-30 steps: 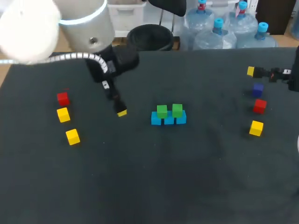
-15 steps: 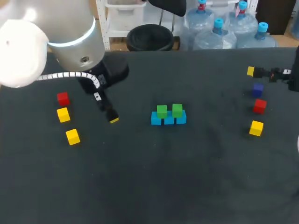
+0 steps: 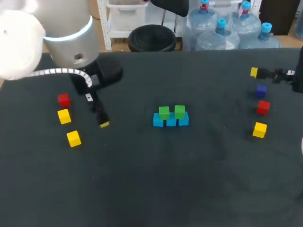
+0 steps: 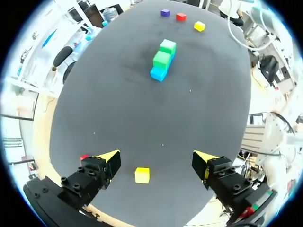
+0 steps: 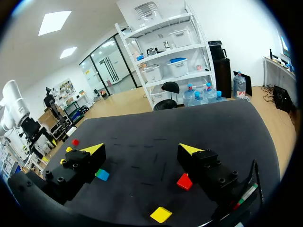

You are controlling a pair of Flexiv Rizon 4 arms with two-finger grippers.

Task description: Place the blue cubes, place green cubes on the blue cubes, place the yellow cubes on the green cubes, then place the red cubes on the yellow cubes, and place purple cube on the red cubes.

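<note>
Head view: the left gripper (image 3: 103,123) is hovering over the worktop (image 3: 151,189), just inward of a red cube (image 3: 63,100) and two yellow cubes (image 3: 64,116) lining the left edge. Green cubes (image 3: 164,112) are sitting on the blue cubes (image 3: 170,121) mid-worktop. The right gripper (image 3: 255,72) is hanging near the right edge, beside the purple cube (image 3: 261,90).

Left wrist view: the left gripper (image 4: 158,161) is gaping wide, gripping nothing, with one yellow cube (image 4: 142,175) lying untouched between its fingers.

Right wrist view: the right gripper (image 5: 142,150) is standing wide open and empty, with another red cube (image 5: 184,181) lying beside one finger.

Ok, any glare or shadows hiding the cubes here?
Head view: even light, no glare on the table; the left arm hides its far left corner. Left wrist view: the yellow cube ahead of the left gripper is plainly lit. Right wrist view: the red cube likewise.
</note>
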